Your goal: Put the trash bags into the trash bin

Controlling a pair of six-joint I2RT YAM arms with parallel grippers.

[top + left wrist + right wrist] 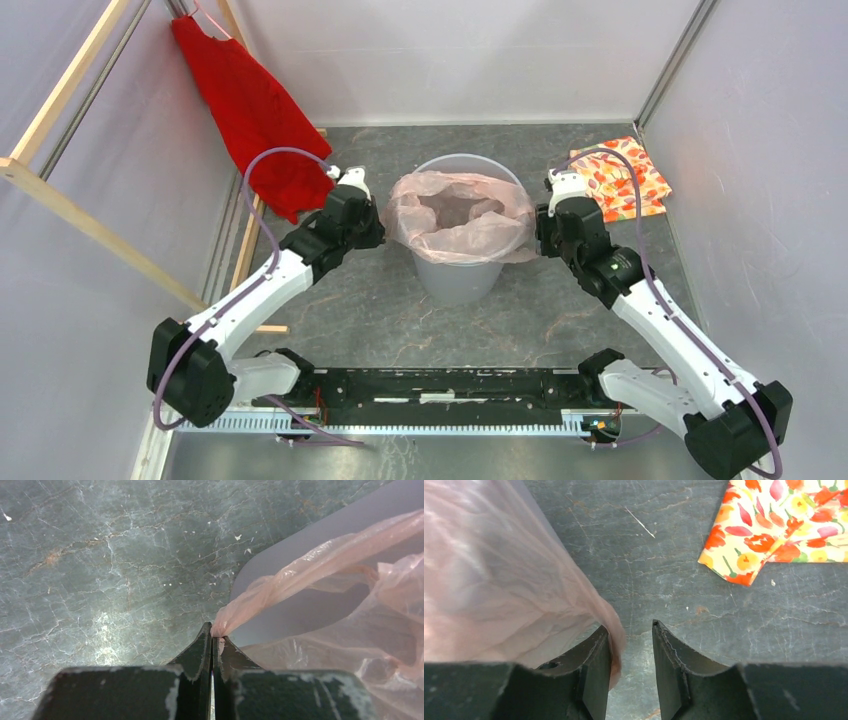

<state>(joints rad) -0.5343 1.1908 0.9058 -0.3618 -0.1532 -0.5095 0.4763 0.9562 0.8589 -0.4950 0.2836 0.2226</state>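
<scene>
So the bin (458, 278) sits mid-way across the table (380, 312), a bit toward the far edge. The bag (455, 212) is draped over its rim, mouth gaping open and film spilling down the outside. The left gripper (213, 639) is pressed tight on a twisted strand of the bag just off the bin's left side, while the right gripper (630, 630) is spread apart on the right with film only lying against one finger, and a floral cloth (622, 180) lies by the far right corner.
</scene>
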